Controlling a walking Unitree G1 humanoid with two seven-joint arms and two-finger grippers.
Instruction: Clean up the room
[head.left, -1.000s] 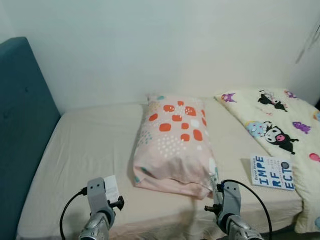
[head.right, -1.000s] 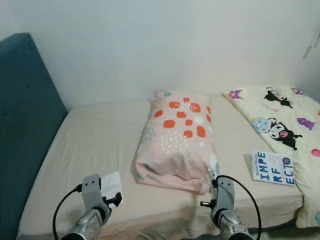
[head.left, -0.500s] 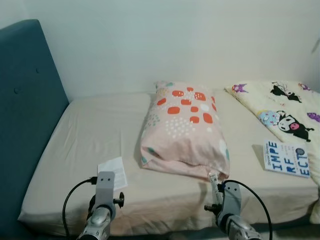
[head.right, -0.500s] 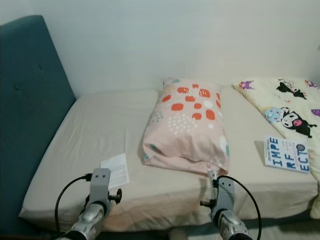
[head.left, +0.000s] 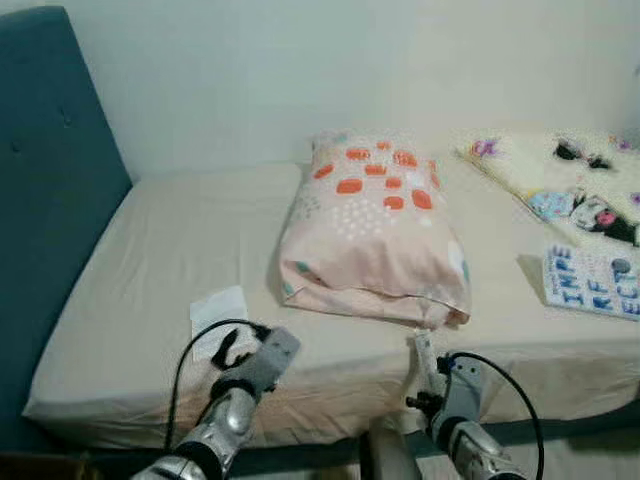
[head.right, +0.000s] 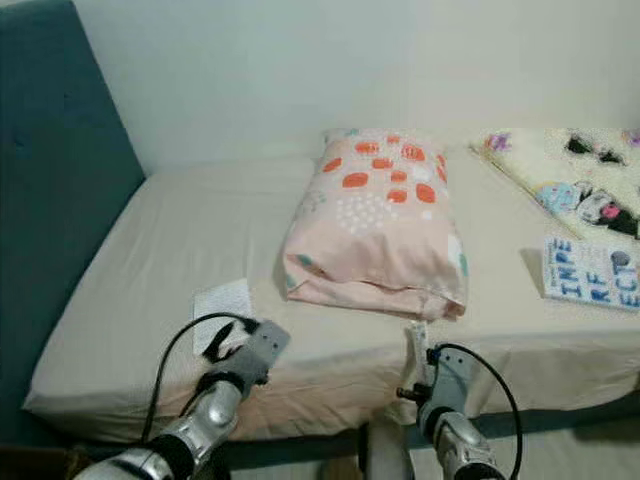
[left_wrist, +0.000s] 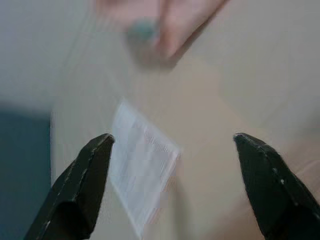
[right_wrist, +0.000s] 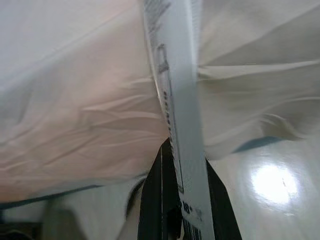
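White paper sheet (head.left: 217, 309) lies flat on the beige bed (head.left: 150, 260), near the front edge, on the headboard side of the pillow (head.left: 375, 225). In the left wrist view the same sheet (left_wrist: 141, 167) sits between the two black fingers (left_wrist: 80, 187), which are spread wide and not touching it.

Left pincer (head.left: 228, 347) is low at the front edge of the mattress, just beside the sheet, fingers apart.

Right pincer (right_wrist: 180, 200) is pressed together on a narrow white printed strip (right_wrist: 172, 95). From the head camera the strip (head.left: 424, 352) stands roughly upright above the right wrist, in front of the bed's front edge below the pillow.

Pillow: pink, with orange and white spots, lying mid-bed with its open end toward the robot. A book (head.left: 592, 283) with large blue letters lies on the bed to the robot's right of the pillow. Behind it is a cream blanket (head.left: 560, 175) with cartoon prints, blurred. A teal headboard (head.left: 45, 170) stands at the robot's left, with a pale wall (head.left: 300, 70) behind the bed.
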